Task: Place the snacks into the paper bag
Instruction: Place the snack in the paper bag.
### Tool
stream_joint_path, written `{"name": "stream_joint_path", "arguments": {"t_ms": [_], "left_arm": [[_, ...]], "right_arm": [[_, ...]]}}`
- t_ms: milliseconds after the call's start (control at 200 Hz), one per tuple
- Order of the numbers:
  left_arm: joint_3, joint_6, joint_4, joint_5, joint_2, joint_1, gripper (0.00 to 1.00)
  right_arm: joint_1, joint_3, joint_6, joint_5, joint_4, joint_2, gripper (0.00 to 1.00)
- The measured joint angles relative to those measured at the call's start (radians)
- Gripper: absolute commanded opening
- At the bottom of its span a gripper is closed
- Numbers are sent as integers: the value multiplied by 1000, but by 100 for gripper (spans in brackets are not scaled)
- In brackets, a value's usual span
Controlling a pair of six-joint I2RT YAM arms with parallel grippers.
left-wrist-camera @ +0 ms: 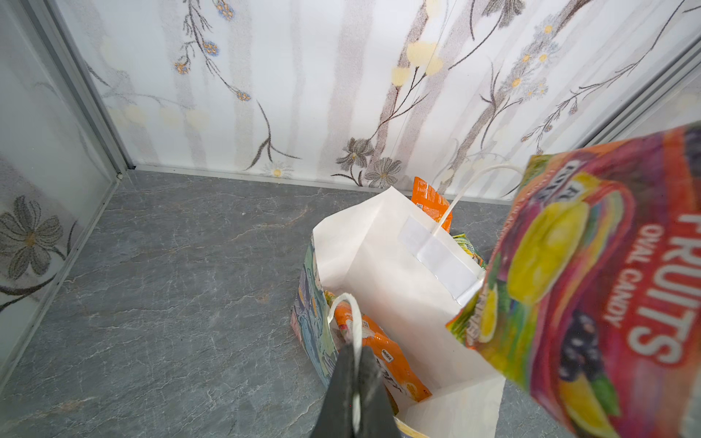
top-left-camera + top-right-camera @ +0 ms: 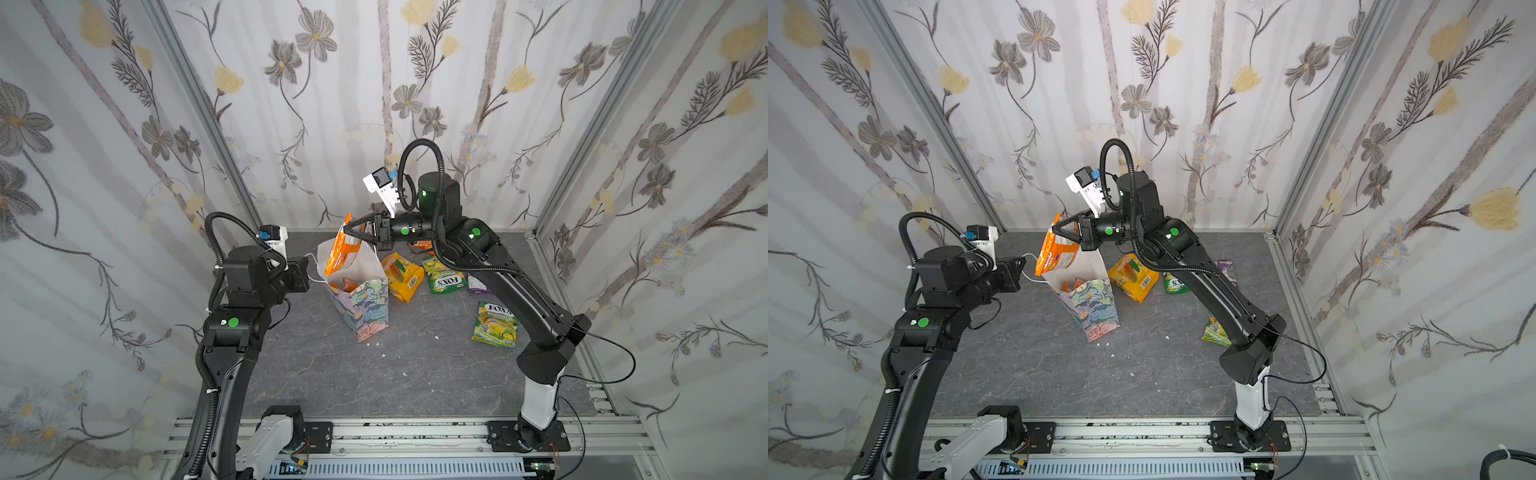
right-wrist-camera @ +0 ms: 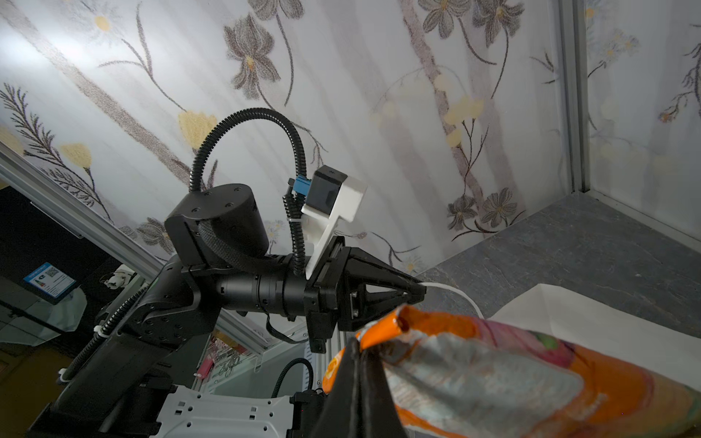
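Observation:
The paper bag [image 2: 365, 307] [image 2: 1098, 309] stands open mid-table, its white inside [image 1: 394, 280] showing an orange packet [image 1: 385, 354] at the bottom. My left gripper [image 1: 354, 350] [image 2: 307, 261] is shut on the bag's near white cord handle [image 1: 351, 303], beside the bag's left rim. My right gripper [image 3: 360, 347] [image 2: 347, 230] is shut on the top edge of an orange fruit-candy packet [image 2: 338, 253] [image 1: 607, 284] that hangs over the bag's mouth. More snacks lie right of the bag: a yellow one [image 2: 401, 276], a green one [image 2: 444, 277], a purple one [image 2: 477, 286] and a green-yellow one [image 2: 496, 324].
Another orange packet [image 2: 422, 245] lies behind the bag, partly hidden by the right arm. Flowered walls close the table at the back and both sides. An aluminium rail [image 2: 415, 432] with the arm bases runs along the front. Small white crumbs [image 2: 384, 355] dot the table.

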Motion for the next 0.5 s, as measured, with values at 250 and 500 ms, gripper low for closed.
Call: {"name": "stream_joint_path", "arguments": {"t_ms": [250, 500], "left_arm": [[0, 2, 0, 0, 0, 0, 0], [0, 4, 0, 0, 1, 0, 0]], "right_arm": [[-3, 21, -2, -31, -25, 84, 0], [-34, 98, -30, -32, -109, 168, 0]]}}
